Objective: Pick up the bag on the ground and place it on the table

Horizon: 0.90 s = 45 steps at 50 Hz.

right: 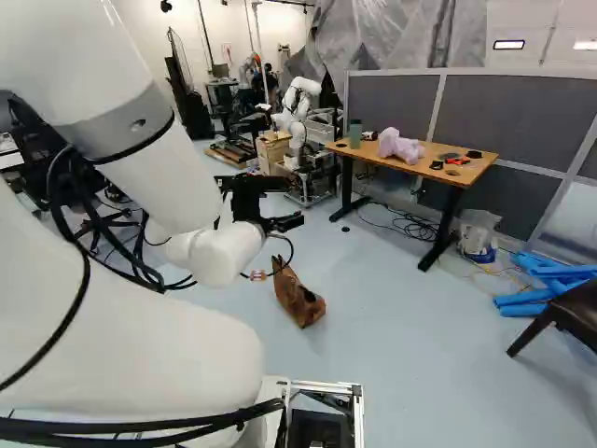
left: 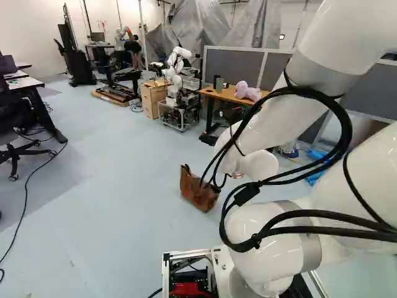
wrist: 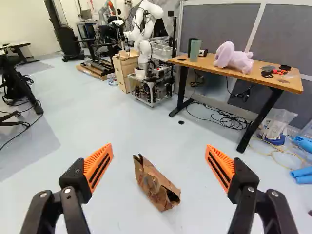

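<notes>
On the floor (wrist: 112, 126), short of the table (wrist: 210, 68), a skewed descent by the arm (right: 159, 187) could, we figured, topple the bag (wrist: 155, 184) instead of straddling it. We got the gripper (wrist: 159, 146) spread wide, nothing held, from the wrist view; the left base view didn't show that clearly.

one brown bag (wrist: 155, 185), two orange-padded fingers (wrist: 99, 163), one wood-topped table (wrist: 290, 87), two black legs (wrist: 182, 90), one pink bundle (wrist: 234, 58)

Pink bundle (wrist: 234, 59): I see it near a green cup (wrist: 195, 50)
Black cables (wrist: 234, 120): looped on the floor (wrist: 102, 129)
Blue rolls (right: 524, 297): I find them near a dark chair (right: 576, 310)
Wooden cabinet (wrist: 124, 70): beside another robot (wrist: 145, 51)
</notes>
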### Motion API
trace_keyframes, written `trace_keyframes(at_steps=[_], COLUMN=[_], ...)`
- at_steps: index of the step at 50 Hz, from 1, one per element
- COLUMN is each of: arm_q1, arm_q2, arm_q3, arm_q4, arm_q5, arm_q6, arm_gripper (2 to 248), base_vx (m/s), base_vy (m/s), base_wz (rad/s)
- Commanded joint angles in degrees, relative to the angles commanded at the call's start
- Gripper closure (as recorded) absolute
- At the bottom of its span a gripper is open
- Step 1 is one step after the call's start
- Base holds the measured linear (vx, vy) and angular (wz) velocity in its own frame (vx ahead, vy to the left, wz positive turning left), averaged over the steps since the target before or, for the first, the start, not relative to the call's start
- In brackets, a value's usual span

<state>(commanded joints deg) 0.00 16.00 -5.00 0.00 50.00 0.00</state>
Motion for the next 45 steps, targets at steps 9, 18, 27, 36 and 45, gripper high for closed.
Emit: trace_keyframes(at_steps=[9, 18, 27, 36, 45], arm_q1=[0.0, 0.0, 0.0, 0.0, 0.0], arm_q2=[0.0, 0.0, 0.0, -0.72, -1.98], arm_q3=[0.0, 0.0, 0.0, -0.6, -1.68], arm_q4=[0.0, 0.0, 0.0, 0.0, 0.0], arm_q5=[0.0, 0.0, 0.0, 0.0, 0.0], arm_q6=[0.0, 0.0, 0.0, 0.0, 0.0], arm_gripper=[3, 3, 3, 3, 3], base_vx=[0.146, 0.148, 0.148, 0.144, 0.038], base_vy=[0.003, 0.002, -0.001, 0.001, 0.002], base_wz=[-0.01, -0.01, -0.012, -0.01, 0.001])
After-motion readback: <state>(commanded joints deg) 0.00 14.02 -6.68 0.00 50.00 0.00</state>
